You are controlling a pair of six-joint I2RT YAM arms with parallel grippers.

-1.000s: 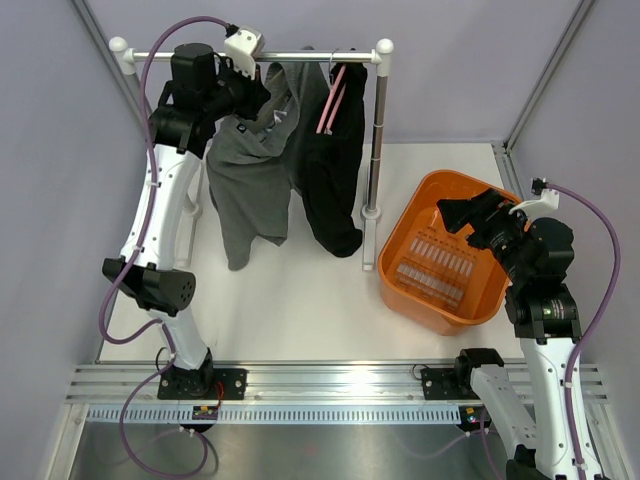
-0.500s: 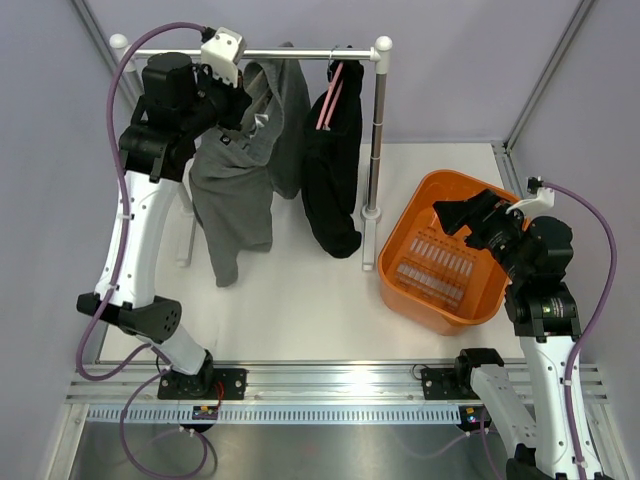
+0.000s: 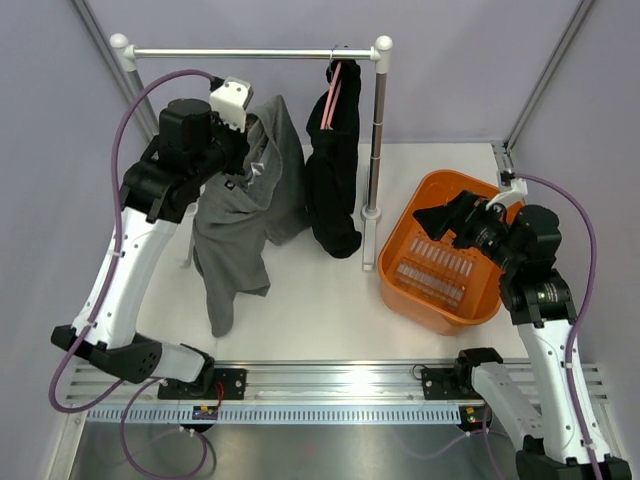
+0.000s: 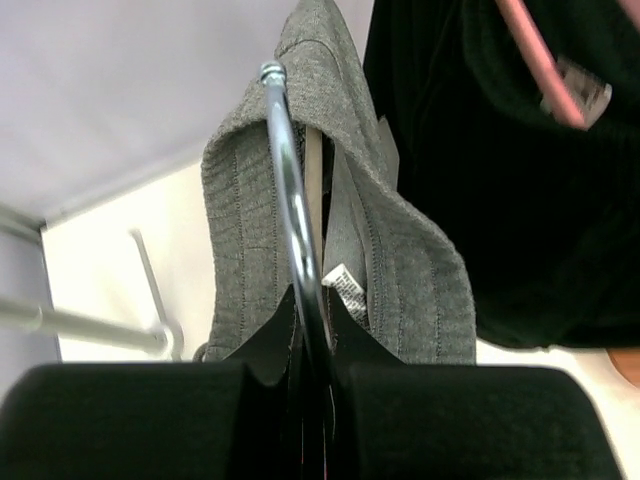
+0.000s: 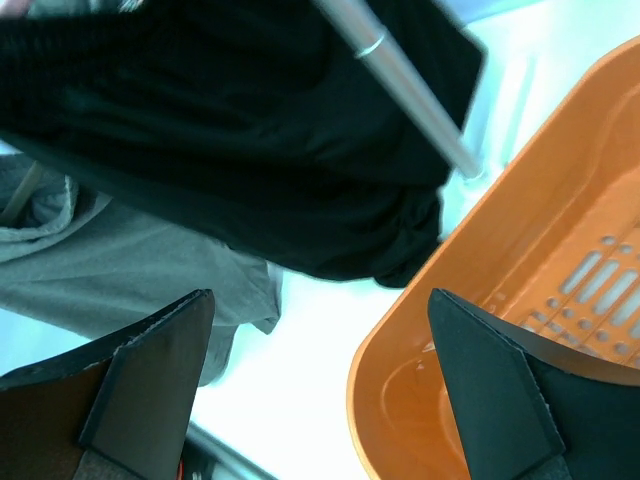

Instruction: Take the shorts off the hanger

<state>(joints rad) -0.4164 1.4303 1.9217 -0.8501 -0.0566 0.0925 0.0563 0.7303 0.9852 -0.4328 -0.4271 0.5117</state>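
Note:
The grey shorts (image 3: 245,210) hang from a hanger whose metal hook (image 4: 290,190) is pinched in my left gripper (image 3: 246,140). The hanger is off the rail (image 3: 250,53) and held in front of and below it. In the left wrist view my left gripper (image 4: 312,320) is shut on the hook, with the shorts' waistband (image 4: 400,270) draped just beyond. My right gripper (image 3: 435,218) is open and empty above the near-left rim of the orange basket (image 3: 400,225). In the right wrist view my right gripper (image 5: 318,300) shows wide-apart fingers, with the shorts (image 5: 130,270) at the left.
A black garment (image 3: 335,180) hangs on a pink hanger (image 3: 335,90) at the rail's right end, next to the rack's upright post (image 3: 376,130). The basket (image 5: 520,300) stands right of the rack. The black garment (image 5: 250,150) fills the top of the right wrist view.
My left arm has lifted the hanger with the grey shorts off the rail and brought it down and forward. My right gripper has shifted slightly left over the basket.

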